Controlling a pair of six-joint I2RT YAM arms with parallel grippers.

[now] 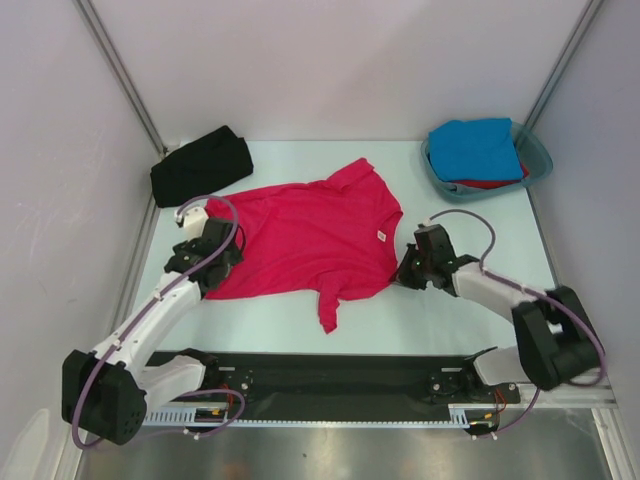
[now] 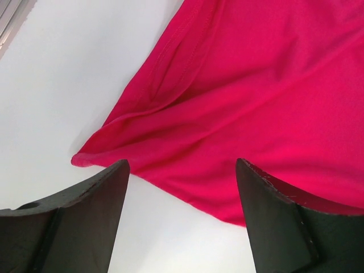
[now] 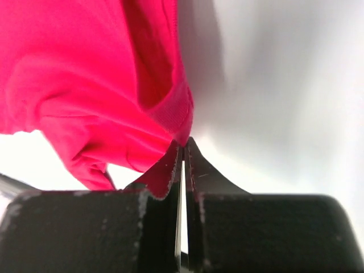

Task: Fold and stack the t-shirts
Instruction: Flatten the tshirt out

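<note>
While the crimson-pink t-shirt (image 1: pixel 310 235) lies spread on the middle of the worktop (image 1: pixel 420 320), no fold is made in it yet. One narrow part of it hangs out toward the near side, so the cloth is not fully flat.

The right end effector (image 3: pixel 183 153) is clenched on the right edge of this shirt; in the right wrist view a thick hem is pinched between the two closed fingers. The left end effector (image 2: pixel 182 170) is released, with its jaws standing wide apart just over the near-left corner of the same shirt, and it grasps nothing.

Beyond the far-left corner of the pink shirt, the black t-shirt (image 1: pixel 200 165) rests as a compact bundle, and I judge it is already folded. To the far right of the pink shirt stands a teal tub (image 1: pixel 540 160), and inside it the blue t-shirt (image 1: pixel 480 148) lies on top of the red t-shirt (image 1: pixel 495 183).

As I judge it, about one shirt of four is done. The pink one is only being taken, the two in the tub wait, and no stack exists yet.
</note>
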